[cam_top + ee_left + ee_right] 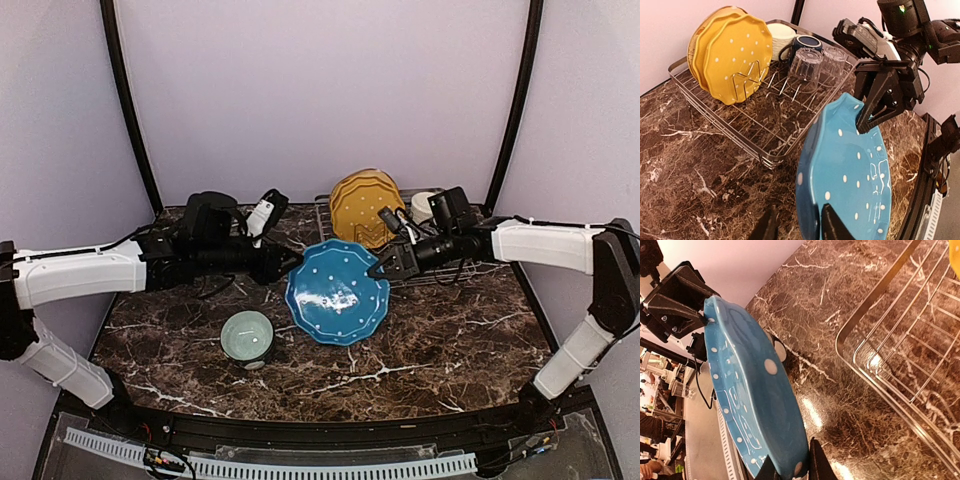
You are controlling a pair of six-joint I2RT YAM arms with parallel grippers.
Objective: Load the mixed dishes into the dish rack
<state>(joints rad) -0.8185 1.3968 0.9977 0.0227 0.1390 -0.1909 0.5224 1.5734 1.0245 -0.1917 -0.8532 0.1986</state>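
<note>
Marble table [450, 340]: yellow dotted plates [365, 205], navy mug [807, 42], tumblers [805, 65] racked; blue dotted plate [337, 292] pinched in right claw [380, 267], left claw [289, 262] parted; mint-green bowl [247, 335] outstanding.

blue plate [337, 292] – white dots; yellow plates [366, 205] – white dots

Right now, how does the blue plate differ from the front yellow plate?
The blue plate is outside the rack, tilted over the table; the front yellow plate stands on edge in the rack. The right end effector pinches the blue plate's rim; no end effector holds the front yellow plate. Both are scalloped with white dots.
</note>
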